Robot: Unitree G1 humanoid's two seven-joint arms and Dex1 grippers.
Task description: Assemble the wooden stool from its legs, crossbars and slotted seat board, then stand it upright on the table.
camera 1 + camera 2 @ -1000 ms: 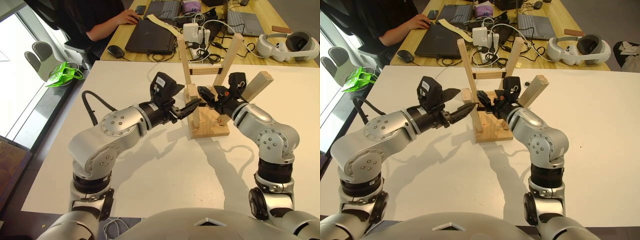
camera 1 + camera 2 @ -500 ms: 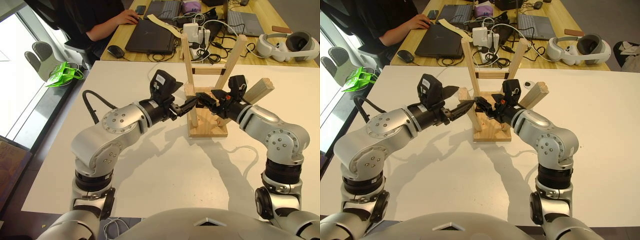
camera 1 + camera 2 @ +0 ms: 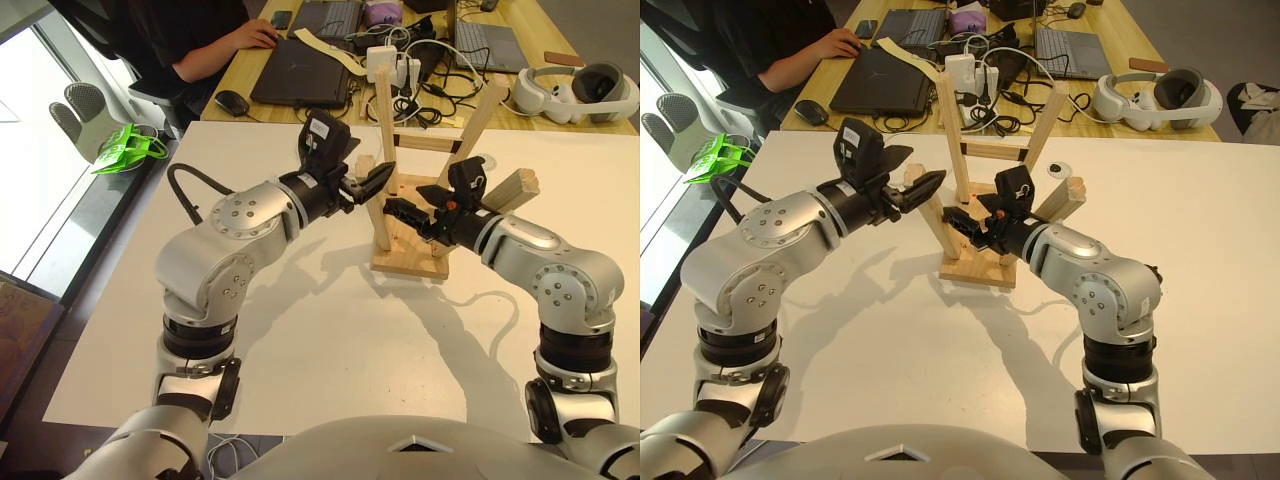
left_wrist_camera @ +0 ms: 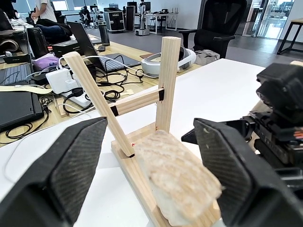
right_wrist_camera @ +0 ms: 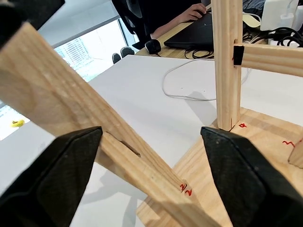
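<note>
The stool lies upside down, its slotted seat board flat on the white table. Two far legs stand up, joined by a crossbar. A third leg leans out to the right. My left gripper is open, with the top end of the near-left leg between its fingers. My right gripper is open low beside the board, and the same slanted leg is just beyond its fingertips. The board carries red marks.
Beyond the table's far edge a wooden desk holds laptops, a power strip with cables and a white headset. A small white round object lies behind the stool. Bare table spreads in front of the stool and to its left.
My left gripper rose and moved back to the top end of the near-left leg. My right gripper shifted a little at about the same height. The stool shifted slightly.
</note>
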